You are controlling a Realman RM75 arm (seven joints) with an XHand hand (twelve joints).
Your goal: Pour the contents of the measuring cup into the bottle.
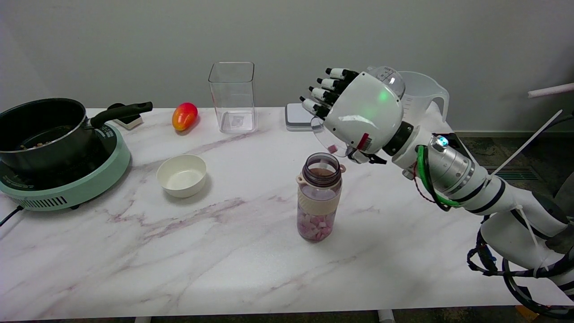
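My right hand (365, 114) grips a small clear measuring cup (389, 79) and holds it tipped over, base up and mouth down to the left. The hand hides most of the cup. At the cup's lower lip (323, 138) a pink cube (332, 148) sits just above the open mouth of the bottle (319, 197). The bottle stands upright on the marble table (224, 251), clear with a beige band and a dark rim. Several pink and white cubes lie in its bottom.
A black pot (42, 128) sits on a green cooker (67, 179) at the left. A white bowl (181, 175), a mango (184, 116), a tall clear square container (232, 96), a small white scale (299, 117) and a clear jug (423, 96) stand around.
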